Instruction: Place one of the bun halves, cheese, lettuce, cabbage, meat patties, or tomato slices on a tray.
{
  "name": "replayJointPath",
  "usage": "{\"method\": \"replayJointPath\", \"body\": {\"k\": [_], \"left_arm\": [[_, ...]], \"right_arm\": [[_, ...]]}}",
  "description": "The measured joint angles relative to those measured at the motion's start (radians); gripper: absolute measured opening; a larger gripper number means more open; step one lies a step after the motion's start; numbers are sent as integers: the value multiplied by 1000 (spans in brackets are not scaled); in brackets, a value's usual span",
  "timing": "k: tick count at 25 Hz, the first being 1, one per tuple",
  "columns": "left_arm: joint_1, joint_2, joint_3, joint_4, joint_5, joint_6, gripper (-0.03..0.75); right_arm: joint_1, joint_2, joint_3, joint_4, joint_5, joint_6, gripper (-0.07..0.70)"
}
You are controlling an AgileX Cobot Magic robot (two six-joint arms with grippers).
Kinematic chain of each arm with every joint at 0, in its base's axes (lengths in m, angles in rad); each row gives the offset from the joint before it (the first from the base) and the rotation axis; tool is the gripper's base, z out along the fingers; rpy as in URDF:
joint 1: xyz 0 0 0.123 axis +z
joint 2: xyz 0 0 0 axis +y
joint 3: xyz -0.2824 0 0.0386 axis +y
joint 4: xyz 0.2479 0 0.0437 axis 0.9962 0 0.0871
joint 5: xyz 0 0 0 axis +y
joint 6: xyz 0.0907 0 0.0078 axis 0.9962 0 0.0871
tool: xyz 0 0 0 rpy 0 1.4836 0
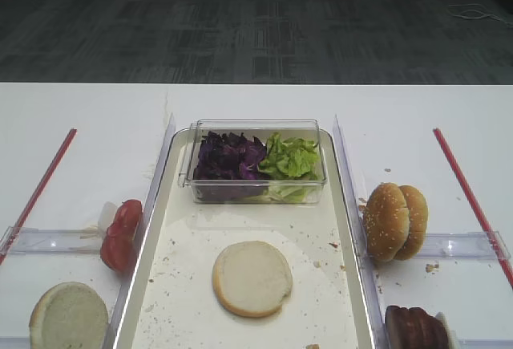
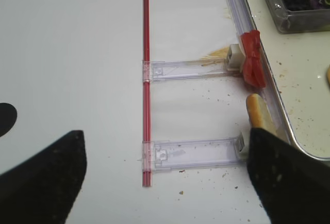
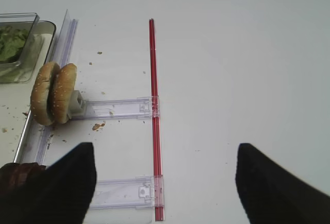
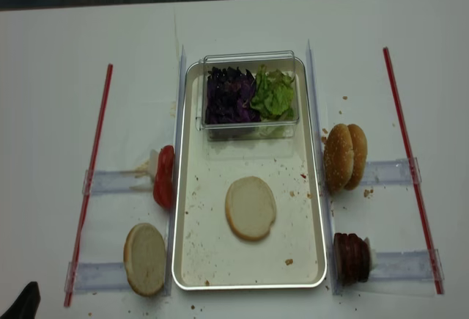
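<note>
A whitish bun half (image 1: 252, 277) (image 4: 250, 207) lies flat in the middle of the cream tray (image 1: 188, 301) (image 4: 201, 260), with no gripper near it. Purple cabbage (image 1: 228, 159) and green lettuce (image 1: 290, 159) fill a clear box at the tray's far end. Tomato slices (image 1: 120, 235) (image 2: 252, 59) stand left of the tray. Meat patties (image 1: 413, 326) (image 4: 352, 257) stand to its right. No cheese is in view. My left gripper (image 2: 165, 183) is open over the bare table left of the tray. My right gripper (image 3: 167, 183) is open over the table on the right.
Two sesame bun halves (image 1: 394, 221) (image 3: 53, 93) stand on edge right of the tray. A yellower plain half (image 1: 69, 315) (image 2: 258, 112) sits at the front left. Red strips (image 2: 146, 80) (image 3: 153, 105) and clear plastic holders (image 2: 191, 153) lie on both sides.
</note>
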Motion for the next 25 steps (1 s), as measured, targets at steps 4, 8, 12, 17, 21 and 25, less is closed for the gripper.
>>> {"method": "replayJointPath", "body": {"k": [4,8,12,17,21,25], "left_arm": [[0,0,0,0,0,0,616],[0,0,0,0,0,0,616],[0,0,0,0,0,0,616],[0,0,0,0,0,0,616],[0,0,0,0,0,2,616],[0,0,0,0,0,3,616]], "right_arm": [[0,0,0,0,0,0,589],[0,0,0,0,0,0,589],[0,0,0,0,0,0,589],[0,0,0,0,0,0,589],[0,0,0,0,0,0,589],[0,0,0,0,0,0,589]]}}
